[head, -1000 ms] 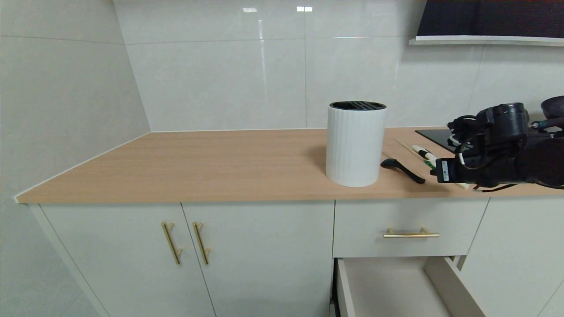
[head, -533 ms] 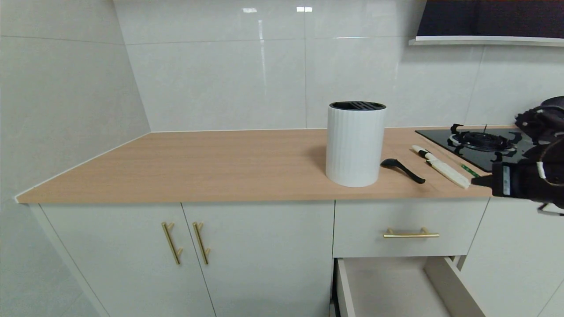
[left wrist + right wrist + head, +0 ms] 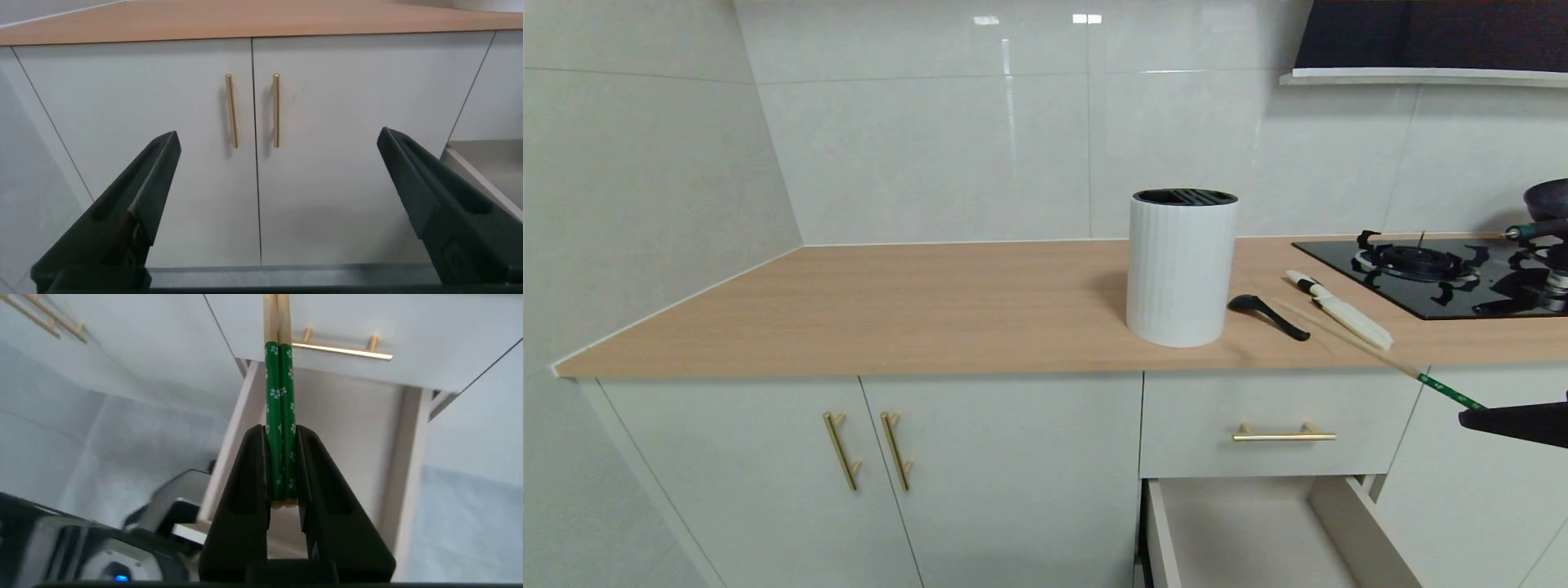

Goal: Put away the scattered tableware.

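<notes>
**Chopsticks in hand, the rest of the tableware waiting**

Head view: the right tool [image 3: 1474, 418] sits at 4 o'clock in the picture, off the front edge of the desk [image 3: 890, 310] and below its level. It is clamped on the green end of a pair of chopsticks [image 3: 1388, 359]. Their bare tips slant up toward 10 o'clock, over the desk's edge. A black spoon [image 3: 1267, 314] lies on the desk at 3 o'clock from the white ribbed holder [image 3: 1181, 273], just beside it. A white knife [image 3: 1339, 310] lies further along the same way, near the stove [image 3: 1429, 278]. The lower drawer [image 3: 1258, 531] stands open at 6 o'clock from the holder.

Left wrist view: the left tool [image 3: 278, 147] hangs with its jaws spread wide and nothing between them. It faces the cabinet doors [image 3: 253, 163] under the desk.

Right wrist view: the fingers are closed tight on the two chopsticks, which lie side by side, with the open drawer beyond them.

The step in hand looks like carrying the first item to its place. The open drawer seems the likeliest goal, though the slotted holder is also possible. For the drawer, the next move calls for bringing the sticks over it and lowering them in before letting go.
</notes>
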You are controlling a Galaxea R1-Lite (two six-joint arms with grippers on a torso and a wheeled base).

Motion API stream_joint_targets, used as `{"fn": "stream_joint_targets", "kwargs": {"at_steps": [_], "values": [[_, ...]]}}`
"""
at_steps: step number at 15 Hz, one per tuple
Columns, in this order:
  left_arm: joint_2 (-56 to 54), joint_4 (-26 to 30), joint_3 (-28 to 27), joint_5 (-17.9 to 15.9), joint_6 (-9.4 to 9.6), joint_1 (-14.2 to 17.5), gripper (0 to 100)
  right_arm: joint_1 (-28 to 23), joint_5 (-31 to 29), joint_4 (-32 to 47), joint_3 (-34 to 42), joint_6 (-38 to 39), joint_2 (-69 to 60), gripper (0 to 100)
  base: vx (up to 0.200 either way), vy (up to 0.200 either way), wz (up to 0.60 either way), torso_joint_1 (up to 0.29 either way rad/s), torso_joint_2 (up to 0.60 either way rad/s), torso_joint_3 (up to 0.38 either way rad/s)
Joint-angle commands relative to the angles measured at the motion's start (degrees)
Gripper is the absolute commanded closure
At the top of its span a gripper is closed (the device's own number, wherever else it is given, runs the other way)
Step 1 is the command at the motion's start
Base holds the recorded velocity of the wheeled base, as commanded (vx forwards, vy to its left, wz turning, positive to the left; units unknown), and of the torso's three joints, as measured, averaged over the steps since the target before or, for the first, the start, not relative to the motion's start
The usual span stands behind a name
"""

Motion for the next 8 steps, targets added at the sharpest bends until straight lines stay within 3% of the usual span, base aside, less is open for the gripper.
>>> {"fn": "stream_joint_targets", "kwargs": {"at_steps": [1, 5, 8], "values": [[0.02, -0.01, 0.0, 0.07, -0.01, -0.02, 0, 0.12, 0.67, 0.03, 1.69, -2.25, -0.58, 100, 0.0, 0.0, 0.0, 0.0, 0.0, 0.0], [0.02, -0.01, 0.0, -0.02, -0.01, -0.02, 0, 2.15, 4.1, 0.12, 3.8, -4.27, -0.67, 100, 0.0, 0.0, 0.0, 0.0, 0.0, 0.0], [0.02, -0.01, 0.0, -0.02, -0.01, -0.02, 0, 6.98, 3.92, -0.06, 5.91, -4.54, 0.13, 100, 0.0, 0.0, 0.0, -0.118, 0.31, 0.191]]}}
